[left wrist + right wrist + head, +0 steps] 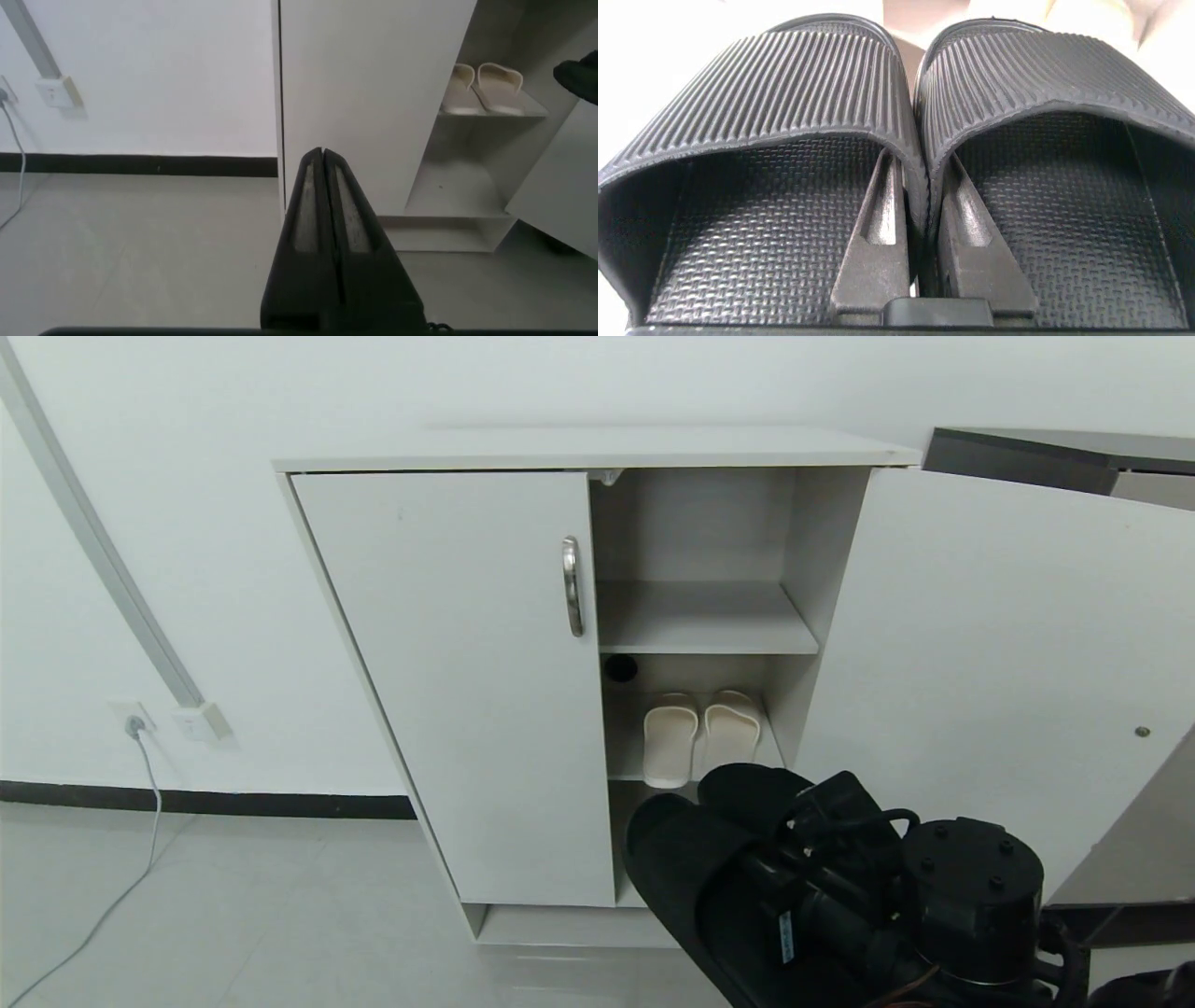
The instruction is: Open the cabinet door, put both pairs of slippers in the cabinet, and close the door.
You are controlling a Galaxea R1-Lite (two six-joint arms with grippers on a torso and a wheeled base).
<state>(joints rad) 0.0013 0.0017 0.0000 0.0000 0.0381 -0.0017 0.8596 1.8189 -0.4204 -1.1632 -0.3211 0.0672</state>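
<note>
Black slippers and right claw: the right claw (923,233) holds the black slippers (785,112). One finger (876,245) sits inside each slipper, and together they pinch the two inner sides, so the claw is clenched on the pair.
Which way they face: the straps are at the claw and the toes point away from it, toward the cabinet (579,448).
Where the black slippers are: they hang side by side and touching, in front of the open right half of the cabinet. In the head view they sit lower than the white slippers (700,733).
How the black slippers look: all black, with wide straps that have thin ridges on top. The soles inside have small bumps.
Left claw: the left claw (322,201) has its two fingers pressed flat together with nothing between them. It is off to the left, above the floor (140,252), pointing at the lower corner of the left door (457,691).
Cabinet: white. The left door is closed and has a curved silver handle (571,586). The right door (990,616) is swung wide open.
Inside the cabinet: the white slippers lie side by side on the middle shelf (537,112), toes toward the back. The top shelf (700,616) is above them and the bottom shelf (458,187) is below.
</note>
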